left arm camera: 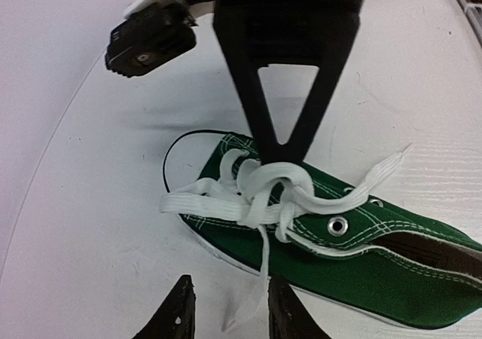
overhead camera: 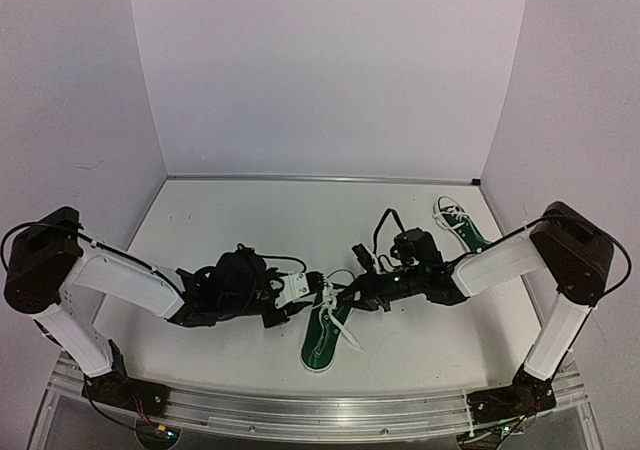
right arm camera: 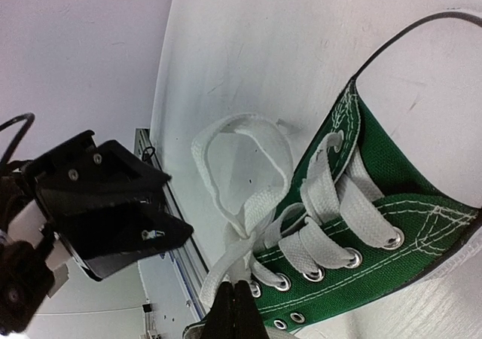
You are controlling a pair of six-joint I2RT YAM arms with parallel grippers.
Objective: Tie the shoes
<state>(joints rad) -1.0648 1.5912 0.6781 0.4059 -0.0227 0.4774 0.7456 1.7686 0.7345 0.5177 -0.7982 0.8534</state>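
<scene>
The near shoe [overhead camera: 322, 342] [left arm camera: 392, 271] [right arm camera: 376, 226], green with white stitching and metal eyelets, lies on the counter [overhead camera: 230, 220] close to the middle of its near edge. Its white lace [left arm camera: 263, 188] [right arm camera: 248, 173] is bunched in a loose tangle over the upper eyelets. One wide loop lies out on the counter beside the shoe, and one flat end trails off across the shoe's side.

The right pincer [overhead camera: 345, 295] [left arm camera: 279, 154] [right arm camera: 233, 305] comes in from the right side. Its fingers are pressed together, pinching the lace right at the tangle.

The left pincer [overhead camera: 318, 292] [left arm camera: 230, 313] faces it from the left, just beside the shoe. Its fingers [left arm camera: 179, 313] are spread, with a thin strand of lace hanging down between them, nearer one finger than the other. Whether that strand touches the finger cannot be told.

The far shoe [overhead camera: 462, 225] lies well apart, near the far right corner of the counter, with its laces showing.
</scene>
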